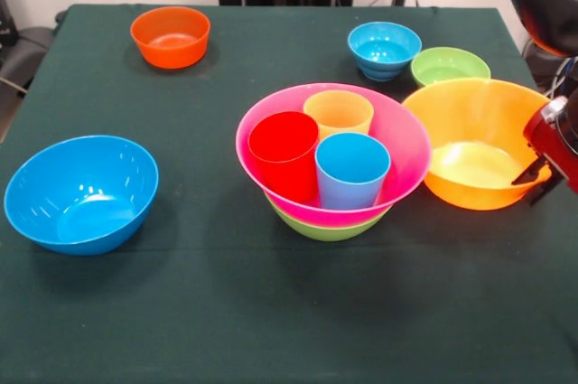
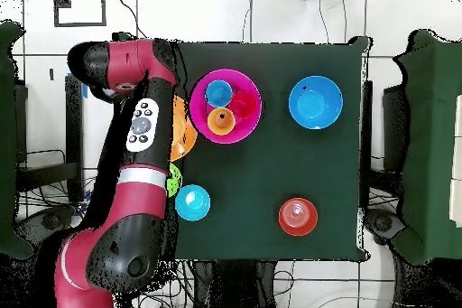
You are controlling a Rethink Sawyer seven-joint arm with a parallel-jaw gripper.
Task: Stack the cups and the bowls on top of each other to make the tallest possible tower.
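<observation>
A large pink bowl [image 1: 402,145] [image 2: 203,88] sits nested in a green bowl [image 1: 327,227] at mid-table. Three cups stand upright inside it: red [image 1: 284,154] [image 2: 243,103], translucent yellow [image 1: 339,113] [image 2: 221,121] and light blue [image 1: 352,170] [image 2: 218,94]. Beside it on the right in the front view is a large yellow-orange bowl [image 1: 474,154] [image 2: 185,137]. My gripper [image 1: 535,174] is at that bowl's right rim, mostly cut off by the picture's edge. In the overhead view the arm [image 2: 140,133] hides the gripper.
A medium blue bowl [image 1: 81,192] [image 2: 316,102] stands alone at the front left in the front view. A small orange bowl [image 1: 170,36] [image 2: 298,217], a small blue bowl [image 1: 385,50] [image 2: 192,202] and a small green bowl [image 1: 450,66] [image 2: 173,178] stand along the far side.
</observation>
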